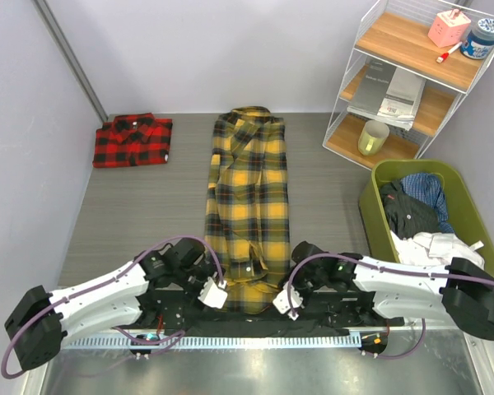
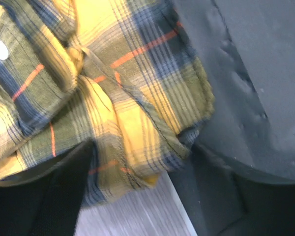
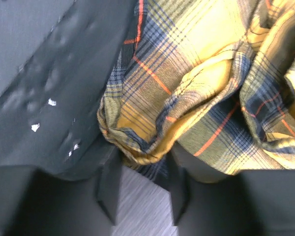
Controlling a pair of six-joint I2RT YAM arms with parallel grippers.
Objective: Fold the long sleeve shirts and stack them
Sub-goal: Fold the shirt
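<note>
The yellow-and-black long sleeve shirt (image 1: 247, 189) lies flat as a long narrow strip down the middle of the table, collar at the far end. The red-and-black long sleeve shirt (image 1: 133, 140) sits folded at the back left. My left gripper (image 1: 221, 284) is at the yellow shirt's near left hem corner (image 2: 137, 147), its jaws wide apart around the cloth. At the near right hem corner (image 3: 147, 142) my right gripper (image 1: 278, 290) has its jaws about half closed. The bunched hem fills the space between its fingertips (image 3: 110, 167).
A black mat (image 1: 247, 325) lies along the near edge under the hem. At the right stands a green bin (image 1: 469, 222) holding several garments. Behind it is a wire shelf (image 1: 403, 82) with a cup, books and small items.
</note>
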